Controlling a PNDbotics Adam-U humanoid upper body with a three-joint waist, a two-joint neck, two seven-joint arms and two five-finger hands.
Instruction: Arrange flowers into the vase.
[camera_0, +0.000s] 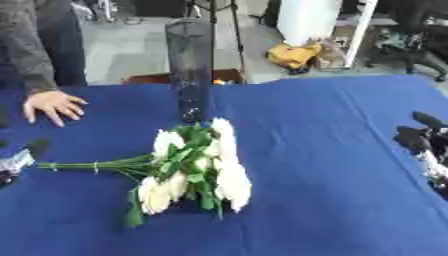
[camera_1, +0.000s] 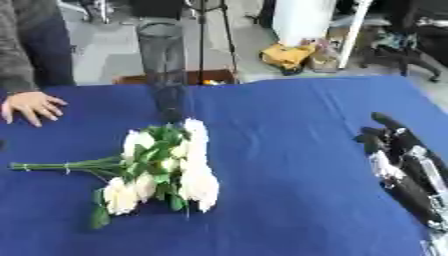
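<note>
Pick-up not begun: the flowers (camera_0: 197, 165) lie flat at 6 o'clock of the vase (camera_0: 190, 70). Right hand (camera_1: 394, 145) waits at 3 o'clock, fingers straight; left hand (camera_0: 22, 157) — fingers unclear — sits by the stems. Next: grasp stems.

No text, label, brand, number or sign can be read on anything here.

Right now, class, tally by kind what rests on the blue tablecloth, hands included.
Tall dark glass vase: 1
Bouquet of white flowers: 1
Robot hands, left hand, right hand: 2
Person's hand: 1
Total: 5
</note>
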